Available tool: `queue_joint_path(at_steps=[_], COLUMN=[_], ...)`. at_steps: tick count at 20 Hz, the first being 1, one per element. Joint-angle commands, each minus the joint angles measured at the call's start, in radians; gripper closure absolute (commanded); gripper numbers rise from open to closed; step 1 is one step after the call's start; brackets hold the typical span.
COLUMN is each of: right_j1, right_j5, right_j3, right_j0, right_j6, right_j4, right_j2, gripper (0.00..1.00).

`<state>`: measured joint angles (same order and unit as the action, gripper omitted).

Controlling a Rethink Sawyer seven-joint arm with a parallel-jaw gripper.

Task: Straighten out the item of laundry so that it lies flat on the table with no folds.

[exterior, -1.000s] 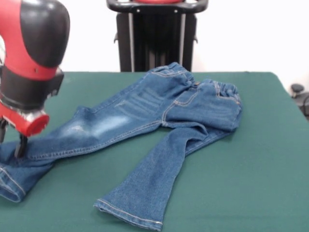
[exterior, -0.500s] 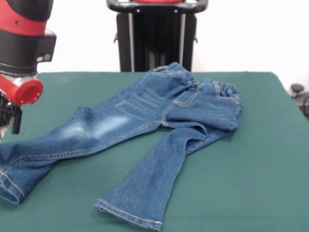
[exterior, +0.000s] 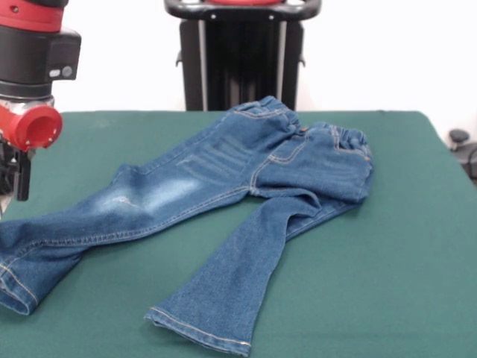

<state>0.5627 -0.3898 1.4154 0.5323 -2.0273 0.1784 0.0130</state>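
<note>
Landmark: the jeans (exterior: 223,201); every place below is given relative to them.

Jeans position: they lie on the table (exterior: 387,246), waistband toward the far edge, both legs running toward the near side.

Long leg: stretched out to the picture's left of the waistband, with the pale thigh patch facing up. Its hem end sits at the picture's left edge and looks turned or bunched there.

Short leg: comes from under the seat and runs toward the near edge, hem flat and visible. A crease shows where it meets the crotch.

Waistband: gathered and slightly humped, with one side tucked higher than the other.

My gripper (exterior: 16,179): raised above the cloth, over the far side of the long leg's hem end, touching nothing. Only one dark finger shows at the picture's edge, so I cannot tell whether my fingers are apart or together. Nothing hangs from it.

Progress, in my judgement: mostly spread out. The fold at the crotch, the hump at the waistband and the long leg's hem remain.

Risk one: pulling the long leg further left could take its hem off the table.

Risk two: a pinch at the crotch fold may catch both layers and drag the whole garment instead of opening the crease.

Risk three: a shallow grasp on thick denim may slip.
</note>
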Motion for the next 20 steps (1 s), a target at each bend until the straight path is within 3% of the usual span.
queue_joint_path(at_steps=[1, 5, 12, 20], right_j1=[-0.02, -0.018, -0.011, 0.003], right_j5=[-0.071, -0.061, -0.039, -0.085], right_j3=[0.144, 0.156, 0.208, 0.182], right_j0=[-0.056, -0.078, -0.045, -0.15], right_j6=[0.079, 0.019, -0.009, -0.15], right_j4=[0.071, 0.052, 0.002, -0.064], right_j2=[-0.127, -0.13, -0.222, -0.171], gripper=[0.0, 0.0, 0.0, 0.0])
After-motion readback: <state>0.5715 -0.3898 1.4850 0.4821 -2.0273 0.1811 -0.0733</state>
